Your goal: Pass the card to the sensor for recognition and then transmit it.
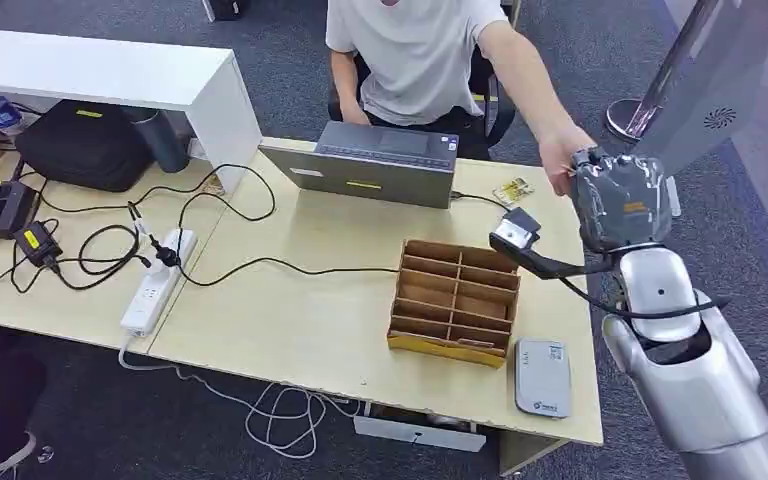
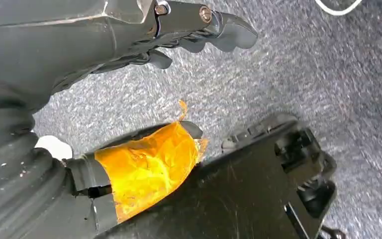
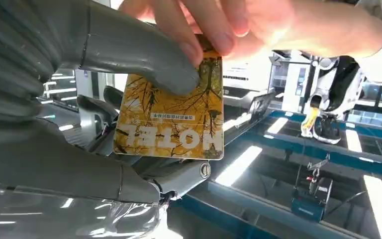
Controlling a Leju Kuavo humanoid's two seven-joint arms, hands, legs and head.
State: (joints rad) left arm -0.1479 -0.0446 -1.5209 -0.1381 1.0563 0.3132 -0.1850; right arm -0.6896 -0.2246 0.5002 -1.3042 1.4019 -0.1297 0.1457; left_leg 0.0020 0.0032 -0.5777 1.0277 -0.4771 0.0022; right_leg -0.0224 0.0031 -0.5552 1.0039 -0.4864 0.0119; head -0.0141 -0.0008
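A yellow hotel card [image 3: 171, 119] with a tree print is pinched between the thumb [image 3: 144, 55] and fingers of my right hand [image 1: 620, 200]. That hand is raised over the table's far right corner. A seated person's hand [image 1: 560, 160] meets it there, and the person's fingers [image 3: 204, 30] grip the card's far edge. The grey-white card sensor [image 1: 542, 377] lies flat near the table's front right edge, well below my right hand. My left hand [image 2: 79, 45] hangs over grey carpet, fingers apart, holding nothing; orange tape [image 2: 149, 164] wraps its thumb.
A wooden slotted organizer [image 1: 455, 300] stands left of the sensor. A grey laptop [image 1: 385, 165] sits before the person, and another yellow card [image 1: 512, 190] lies beside it. A small black device [image 1: 516, 232] on a cable hangs near my right wrist. A power strip [image 1: 157, 280] and cables lie at left.
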